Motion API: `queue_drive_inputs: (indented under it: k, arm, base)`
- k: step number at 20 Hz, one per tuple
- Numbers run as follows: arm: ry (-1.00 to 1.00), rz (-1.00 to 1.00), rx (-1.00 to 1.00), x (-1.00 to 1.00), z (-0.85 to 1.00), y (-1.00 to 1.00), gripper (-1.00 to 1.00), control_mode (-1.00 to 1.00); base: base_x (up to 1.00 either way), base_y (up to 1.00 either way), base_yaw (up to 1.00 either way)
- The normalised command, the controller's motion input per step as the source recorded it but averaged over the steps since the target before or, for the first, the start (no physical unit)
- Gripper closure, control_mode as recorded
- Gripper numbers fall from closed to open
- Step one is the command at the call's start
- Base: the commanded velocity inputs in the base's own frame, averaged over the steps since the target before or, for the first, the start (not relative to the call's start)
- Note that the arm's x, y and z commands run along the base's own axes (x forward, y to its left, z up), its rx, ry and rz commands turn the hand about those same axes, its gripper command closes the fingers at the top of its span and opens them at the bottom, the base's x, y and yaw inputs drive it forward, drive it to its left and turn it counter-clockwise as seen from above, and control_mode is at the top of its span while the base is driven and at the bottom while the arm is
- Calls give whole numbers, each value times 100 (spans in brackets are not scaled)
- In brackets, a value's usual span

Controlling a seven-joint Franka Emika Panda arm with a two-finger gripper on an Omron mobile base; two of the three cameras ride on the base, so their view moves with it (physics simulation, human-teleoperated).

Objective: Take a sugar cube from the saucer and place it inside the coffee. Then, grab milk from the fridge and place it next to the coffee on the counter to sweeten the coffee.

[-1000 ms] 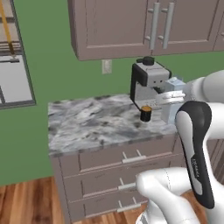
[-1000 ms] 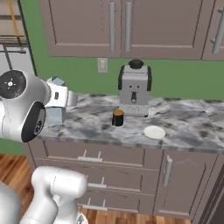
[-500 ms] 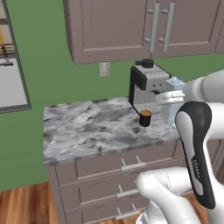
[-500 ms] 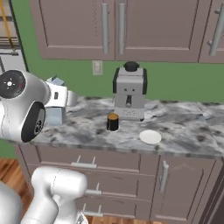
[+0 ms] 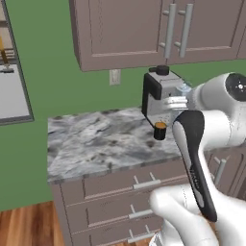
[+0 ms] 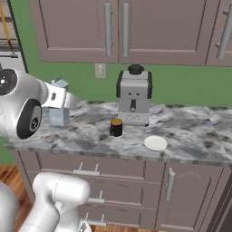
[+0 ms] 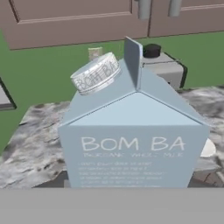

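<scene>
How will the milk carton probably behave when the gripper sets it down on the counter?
The milk looks boxy with flat sides, so it should stand, not roll. Its tall shape and gabled top suggest it could tip if nudged. It is probably thin-walled, so hard squeezing may dent it.

base views: behind arm, left/right, both facing counter (image 6: 190, 136); hand view: close on milk (image 7: 135, 140)

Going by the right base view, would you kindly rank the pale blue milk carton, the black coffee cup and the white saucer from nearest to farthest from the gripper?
1. The pale blue milk carton, at the gripper itself, over the counter's left end.
2. The black coffee cup, mid-counter, before the espresso machine.
3. The white saucer, farther right, beyond the cup.
</scene>
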Motion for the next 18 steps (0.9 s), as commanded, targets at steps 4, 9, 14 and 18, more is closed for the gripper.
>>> queue_drive_inputs:
  k: [4, 9, 14, 18]
  arm:
    - [2, -44, 0, 2, -31, 37, 100, -100]
    - [11, -56, 0, 30, -37, 41, 100, -100]
    - [9, -41, 0, 40, -26, 9, 100, -100]
    - [7, -16, 0, 39, -11, 0, 100, -100]
  base:
    - [0, 0, 0]
    - [0, 0, 0]
    - [0, 0, 0]
    - [0, 0, 0]
